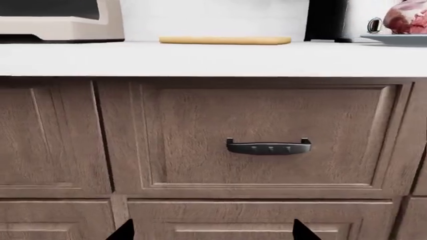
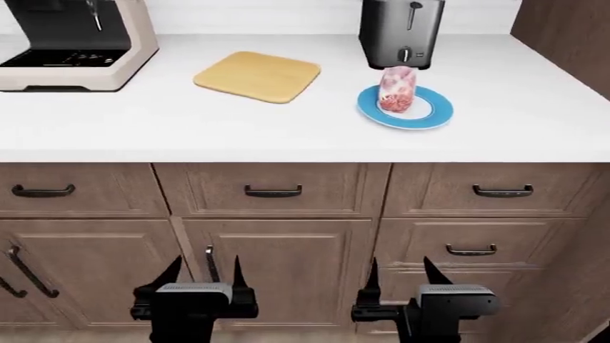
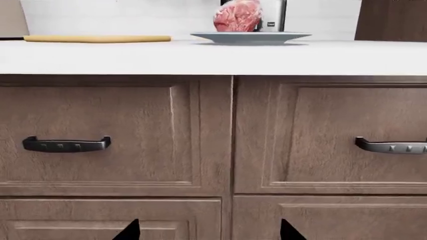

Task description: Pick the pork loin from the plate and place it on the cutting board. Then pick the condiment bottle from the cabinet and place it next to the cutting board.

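On the plate, pork loin.

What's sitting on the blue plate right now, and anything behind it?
The pork loin stands on the plate, near its middle. Directly behind is a dark toaster. The plate's centre under the meat is covered, so nothing can be told there.

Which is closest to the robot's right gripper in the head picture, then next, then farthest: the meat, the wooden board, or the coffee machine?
From the right gripper:
1. Pork loin, on the blue plate, nearly straight ahead on the counter.
2. Cutting board, farther back and toward the left.
3. Coffee machine, at the counter's far left corner.
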